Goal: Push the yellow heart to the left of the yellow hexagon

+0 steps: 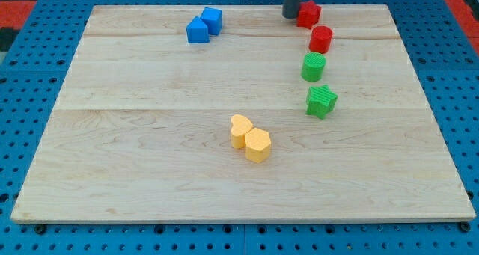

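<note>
Two blue blocks (203, 25) sit well apart from my tip (290, 15).

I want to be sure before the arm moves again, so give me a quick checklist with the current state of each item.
1. My tip visible: ok, at the view's top beside the red star-like block.
2. Yellow heart sits left of the yellow hexagon: ok, and touching it.
3. Tip clear of the yellow pair: ok.
4. Tip touching the red block: cannot tell.
5. Red cylinder, green cylinder, green star away from the yellow pair: ok.
</note>
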